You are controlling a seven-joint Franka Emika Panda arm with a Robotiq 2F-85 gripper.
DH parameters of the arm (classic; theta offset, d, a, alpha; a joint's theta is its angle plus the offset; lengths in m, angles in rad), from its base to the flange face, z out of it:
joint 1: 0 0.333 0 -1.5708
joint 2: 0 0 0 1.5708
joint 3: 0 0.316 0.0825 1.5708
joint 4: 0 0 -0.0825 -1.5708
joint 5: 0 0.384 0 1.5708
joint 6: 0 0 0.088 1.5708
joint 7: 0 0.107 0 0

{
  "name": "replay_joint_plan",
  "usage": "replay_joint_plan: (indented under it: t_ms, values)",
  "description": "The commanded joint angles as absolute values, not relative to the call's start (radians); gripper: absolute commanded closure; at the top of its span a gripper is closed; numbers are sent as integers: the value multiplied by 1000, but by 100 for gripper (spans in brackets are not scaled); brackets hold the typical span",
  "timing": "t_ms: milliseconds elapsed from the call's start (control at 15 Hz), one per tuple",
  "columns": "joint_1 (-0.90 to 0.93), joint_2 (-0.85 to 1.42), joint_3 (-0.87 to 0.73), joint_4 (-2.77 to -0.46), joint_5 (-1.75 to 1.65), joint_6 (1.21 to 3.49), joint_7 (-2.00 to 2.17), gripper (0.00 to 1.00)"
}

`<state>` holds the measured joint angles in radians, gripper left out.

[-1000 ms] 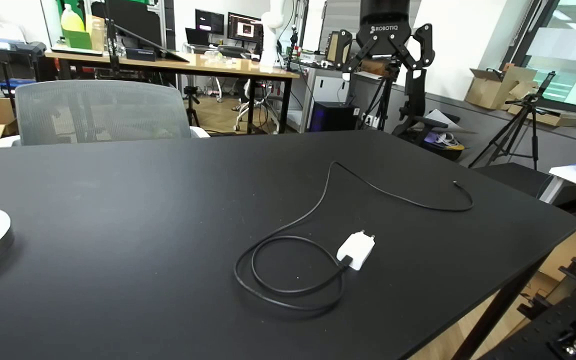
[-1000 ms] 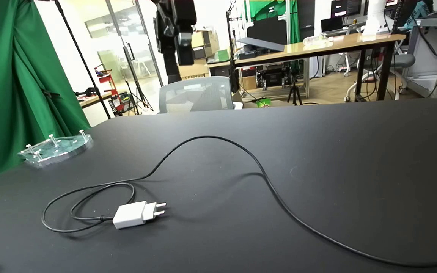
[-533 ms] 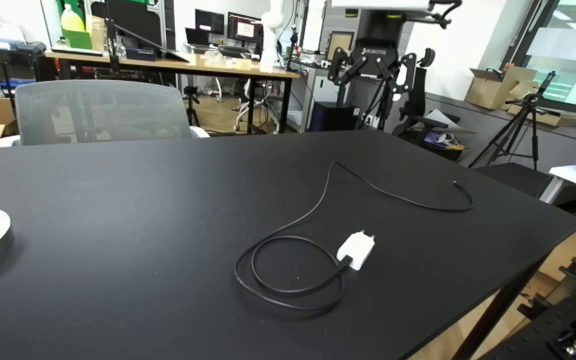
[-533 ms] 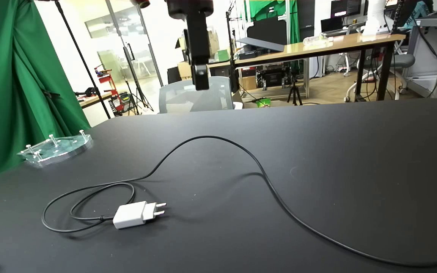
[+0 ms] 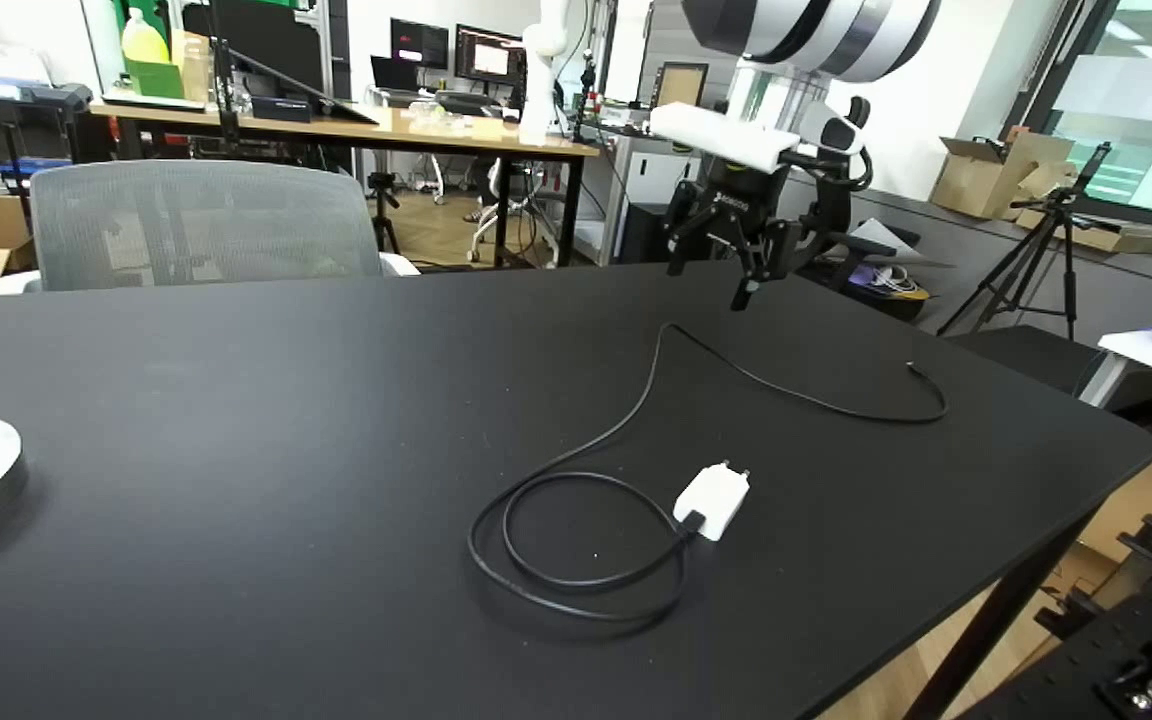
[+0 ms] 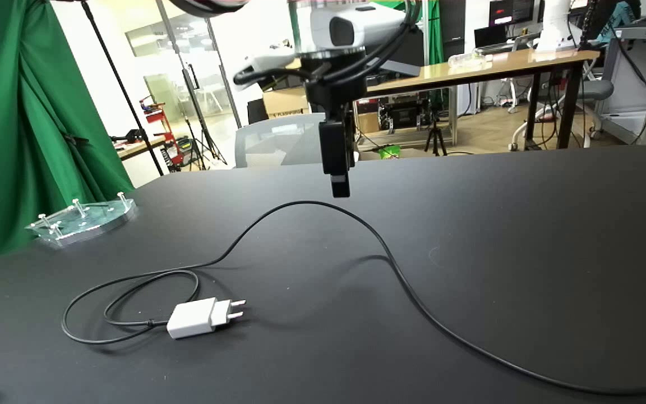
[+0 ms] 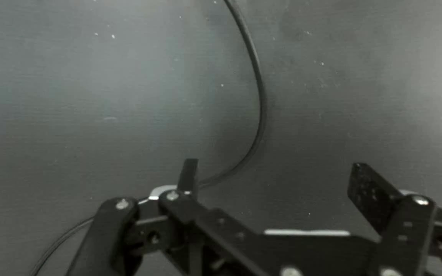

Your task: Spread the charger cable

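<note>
Charger cable (image 7: 261, 96) lies on the tabletop (image 5: 286, 400) below your hovering tool (image 7: 274, 163), whose fingers (image 7: 366, 188) stand wide apart; your wrist view shows the cable passing behind one finger. Farther from your tool, the cable loops beside its white plug (image 5: 714, 500); well apart from your tool rests a clear plate (image 6: 90, 220).

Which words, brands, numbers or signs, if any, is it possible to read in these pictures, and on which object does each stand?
"PLATFORM", small and slightly blurred: cardboard box, in an exterior view.
Gripper: pale lettering too blurred to read surely; probably "ROBOTIQ".
Monitors in the background: screen content too small to read.
Charger plug block: no text visible.
</note>
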<state>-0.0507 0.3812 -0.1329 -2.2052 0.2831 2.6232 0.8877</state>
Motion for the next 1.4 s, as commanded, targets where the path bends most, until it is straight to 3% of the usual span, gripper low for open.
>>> replay_joint_plan:
  t_ms: [0,533,600,733,1333]
  values:
    - [-25,456,-149,-2159,345,2714,1026,0]
    - [18,551,-164,-2133,334,2738,1168,0]
    - [24,556,-169,-2135,326,2739,1169,25]
    - [31,566,-171,-2135,318,2742,1165,31]
    - [30,553,-157,-2144,324,2745,1141,95]
